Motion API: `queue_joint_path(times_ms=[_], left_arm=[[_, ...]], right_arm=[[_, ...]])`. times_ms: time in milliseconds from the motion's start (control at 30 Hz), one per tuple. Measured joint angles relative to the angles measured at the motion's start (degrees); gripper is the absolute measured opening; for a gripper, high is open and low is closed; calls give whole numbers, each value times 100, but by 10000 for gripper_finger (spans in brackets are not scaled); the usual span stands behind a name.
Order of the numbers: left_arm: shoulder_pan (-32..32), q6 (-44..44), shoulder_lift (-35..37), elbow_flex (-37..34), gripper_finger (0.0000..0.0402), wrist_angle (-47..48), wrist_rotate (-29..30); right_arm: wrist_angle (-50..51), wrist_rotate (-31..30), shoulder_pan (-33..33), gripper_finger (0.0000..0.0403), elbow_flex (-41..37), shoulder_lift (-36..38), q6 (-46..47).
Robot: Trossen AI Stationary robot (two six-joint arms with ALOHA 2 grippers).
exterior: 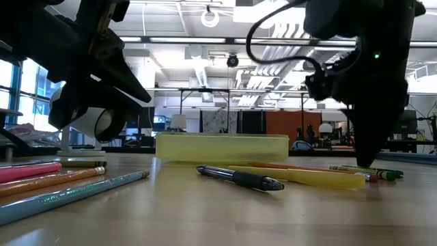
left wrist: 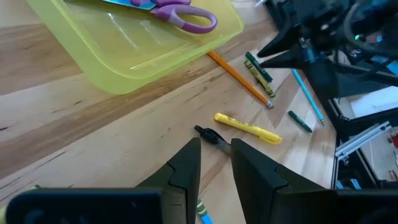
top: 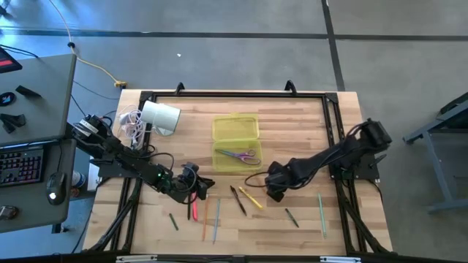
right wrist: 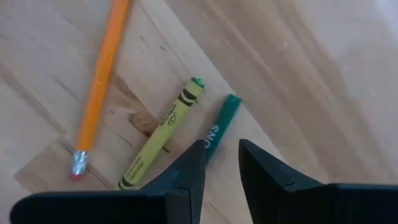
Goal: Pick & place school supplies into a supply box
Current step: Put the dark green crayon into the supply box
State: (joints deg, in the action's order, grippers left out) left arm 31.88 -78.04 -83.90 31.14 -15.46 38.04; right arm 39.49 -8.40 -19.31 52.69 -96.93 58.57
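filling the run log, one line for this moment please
scissors in supply box | right pincer open over green crayon | left pincer open, empty

A shallow yellow-green box (top: 235, 130) sits near the middle of the table, purple-handled scissors (top: 239, 155) lying flat inside. Toward the front edge lie scattered pencils (top: 205, 218), a dark pen (top: 238, 199), a yellow marker (top: 251, 197), green crayons (right wrist: 163, 132) and a light-green pencil (top: 321, 213).

scissors (top: 240, 155) sit in the supply box (top: 235, 128); cylinder (top: 159, 117) off to its left, loose pens and pencils (top: 242, 199) scattered on the table (top: 307, 124) in front of it.
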Motion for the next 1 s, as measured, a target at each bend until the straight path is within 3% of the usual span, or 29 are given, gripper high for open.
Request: queue_joint_path(times_ms=[333, 600, 700, 767, 900, 1000], left_arm=[[0, 173, 2, 0, 124, 9, 7], [-2, 173, 4, 0, 124, 37, 152], [-2, 173, 4, 0, 124, 48, 247], [-2, 173, 4, 0, 124, 48, 265], [-4, 173, 4, 0, 124, 59, 295], [-28, 173, 4, 0, 124, 63, 385]], right_arm=[[-142, -181, -9, 81, 24, -323, -129], [-95, -307, 21, 9, 31, -313, -790], [85, -315, 108, 17, 158, -269, -1061], [176, -628, 235, 20, 401, -224, -1211], [102, -1317, 600, 7, 961, -15, -2015], [-731, -1328, 1026, 6, 1252, -31, -2925]])
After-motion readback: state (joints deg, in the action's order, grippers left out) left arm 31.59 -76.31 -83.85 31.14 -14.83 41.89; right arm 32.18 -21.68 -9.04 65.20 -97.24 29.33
